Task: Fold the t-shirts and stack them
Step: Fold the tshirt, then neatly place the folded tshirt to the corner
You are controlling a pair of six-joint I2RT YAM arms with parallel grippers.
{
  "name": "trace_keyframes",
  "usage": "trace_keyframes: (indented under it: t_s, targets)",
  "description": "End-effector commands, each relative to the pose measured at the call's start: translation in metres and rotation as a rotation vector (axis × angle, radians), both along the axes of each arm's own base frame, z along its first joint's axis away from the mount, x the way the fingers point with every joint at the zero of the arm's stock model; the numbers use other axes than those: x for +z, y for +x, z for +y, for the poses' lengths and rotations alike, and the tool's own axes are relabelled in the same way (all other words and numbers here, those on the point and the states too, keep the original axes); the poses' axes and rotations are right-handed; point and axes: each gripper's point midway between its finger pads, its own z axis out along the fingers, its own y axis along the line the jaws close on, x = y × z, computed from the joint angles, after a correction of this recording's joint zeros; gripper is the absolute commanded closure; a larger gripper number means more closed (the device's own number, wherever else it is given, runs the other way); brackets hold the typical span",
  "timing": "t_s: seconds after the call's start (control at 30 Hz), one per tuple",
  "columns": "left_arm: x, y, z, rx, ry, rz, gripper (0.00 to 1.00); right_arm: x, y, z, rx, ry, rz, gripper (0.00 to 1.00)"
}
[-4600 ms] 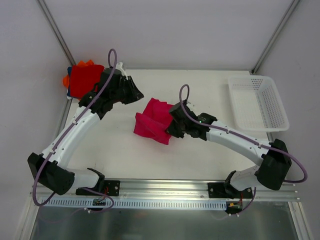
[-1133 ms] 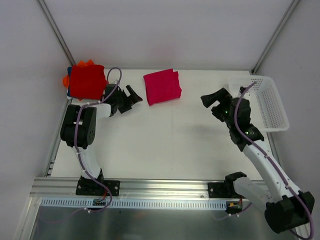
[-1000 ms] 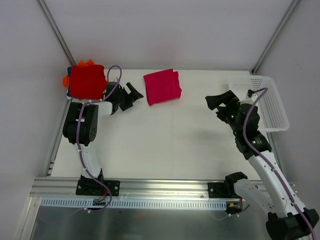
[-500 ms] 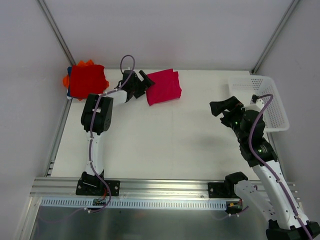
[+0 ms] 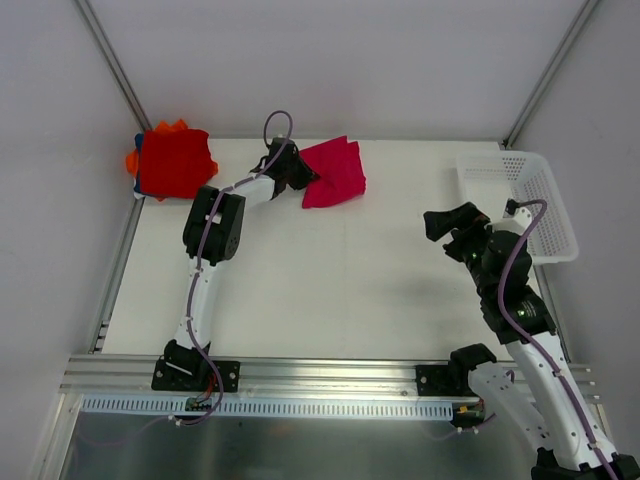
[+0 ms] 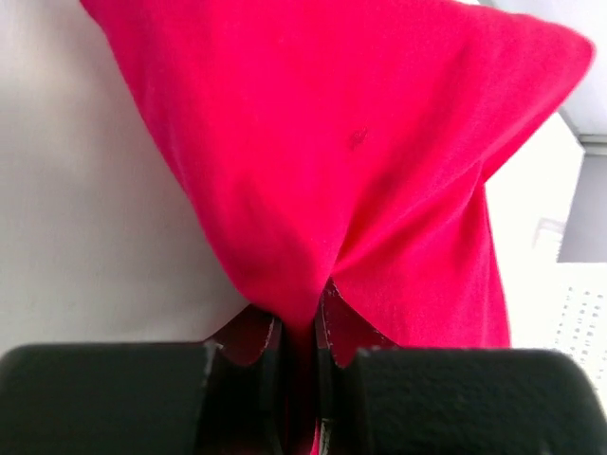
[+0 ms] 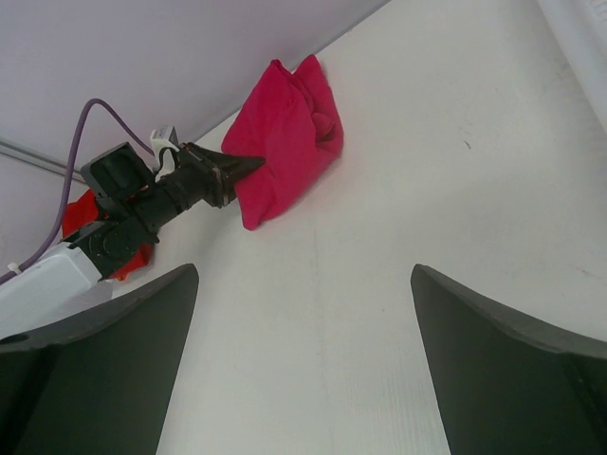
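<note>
A folded crimson-pink t-shirt (image 5: pixel 335 173) lies at the back middle of the table, also seen as the pink t-shirt (image 7: pixel 289 137) in the right wrist view. My left gripper (image 5: pixel 305 178) is shut on its left edge, and pink cloth (image 6: pixel 341 171) bunches up between the fingers (image 6: pixel 261 341). A stack of bright red and orange t-shirts (image 5: pixel 172 160) sits at the back left corner. My right gripper (image 5: pixel 452 222) hangs open and empty above the right side of the table, far from the shirts.
A white perforated basket (image 5: pixel 520 205) stands at the back right, just beyond my right arm. The metal frame posts (image 5: pixel 110 70) rise at the back corners. The left arm (image 5: pixel 215 225) stretches far out along the table's left side.
My left gripper moved right from beside the red stack to the pink shirt and closed on its edge, which has puckered. My right arm rose and moved right, toward the basket.
</note>
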Motion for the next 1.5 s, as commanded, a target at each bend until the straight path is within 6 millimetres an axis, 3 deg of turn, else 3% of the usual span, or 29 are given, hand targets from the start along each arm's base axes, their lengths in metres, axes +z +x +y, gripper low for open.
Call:
trace_keyframes:
  t_s: [0.0, 0.1, 0.2, 0.33, 0.67, 0.9, 1.1, 1.2, 1.47]
  targets:
    - [-0.004, 0.001, 0.009, -0.014, 0.071, 0.0, 1.0, -0.002, -0.001, -0.005, -0.018, -0.008, -0.009, 0.01]
    - [0.009, 0.003, 0.016, -0.062, 0.108, -0.041, 1.0, -0.004, -0.003, -0.002, -0.005, 0.003, -0.004, 0.01]
    - [0.036, 0.012, 0.026, -0.116, 0.167, -0.104, 1.0, -0.003, -0.005, -0.001, 0.002, 0.018, -0.009, 0.0]
    - [0.054, 0.017, 0.068, -0.134, 0.263, -0.109, 1.0, -0.001, -0.009, -0.001, 0.006, 0.035, -0.025, 0.01]
    - [0.099, 0.02, 0.135, -0.193, 0.503, -0.208, 1.0, -0.015, -0.02, -0.008, -0.025, 0.071, -0.041, 0.01]
    - [0.127, 0.018, 0.167, -0.199, 0.673, -0.23, 1.0, -0.021, -0.023, -0.017, -0.065, 0.064, -0.054, 0.01]
    - [0.163, 0.02, 0.195, -0.164, 0.765, -0.27, 1.0, -0.036, -0.018, -0.009, -0.04, 0.08, -0.017, 0.0]
    - [0.171, 0.019, 0.202, -0.164, 0.787, -0.273, 1.0, -0.043, -0.015, -0.006, -0.036, 0.095, -0.01, 0.01]
    - [0.176, 0.017, 0.251, -0.101, 0.879, -0.238, 1.0, -0.06, -0.011, -0.003, -0.032, 0.094, 0.021, 0.0]
